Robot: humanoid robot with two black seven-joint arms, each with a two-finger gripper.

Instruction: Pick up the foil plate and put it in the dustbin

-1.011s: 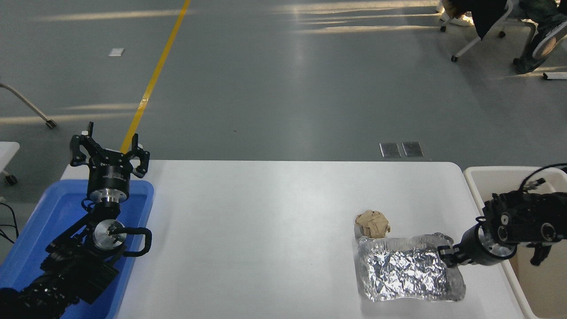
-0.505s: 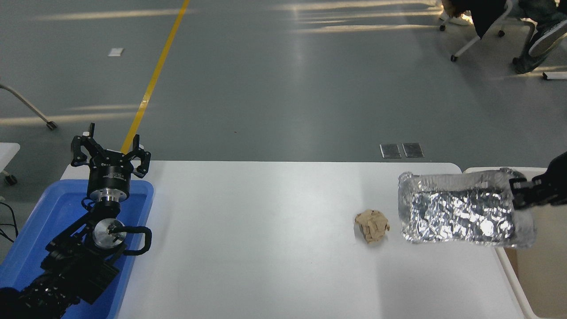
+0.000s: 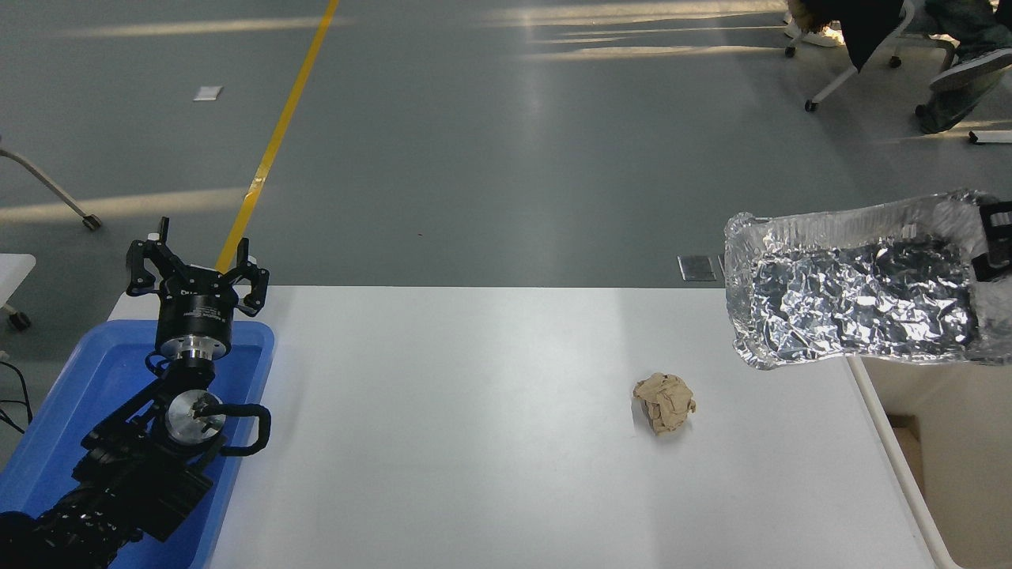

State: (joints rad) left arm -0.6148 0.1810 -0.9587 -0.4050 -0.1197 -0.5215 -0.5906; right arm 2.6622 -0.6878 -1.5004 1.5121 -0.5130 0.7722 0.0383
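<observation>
Foil plate (image 3: 858, 304) is up in the air at three o'clock, long axis running nine-to-three, pinched by its three o'clock rim in the right gripper (image 3: 992, 249), barely in shot. The dustbin (image 3: 961, 442) sits below it toward five o'clock (close, not yet centred). Left gripper (image 3: 198, 276) is parked, jaws apart, over the blue tray (image 3: 63, 395). On the white table (image 3: 443, 427), only a paper ball (image 3: 666, 403); grey floor (image 3: 474, 158) beyond.

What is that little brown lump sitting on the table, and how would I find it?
Start at the white table and look right of its middle. A small crumpled tan paper ball lies there by itself. Unlike the shiny foil plate lifted above the table's right end, it is dull, brown and rests on the tabletop.
</observation>
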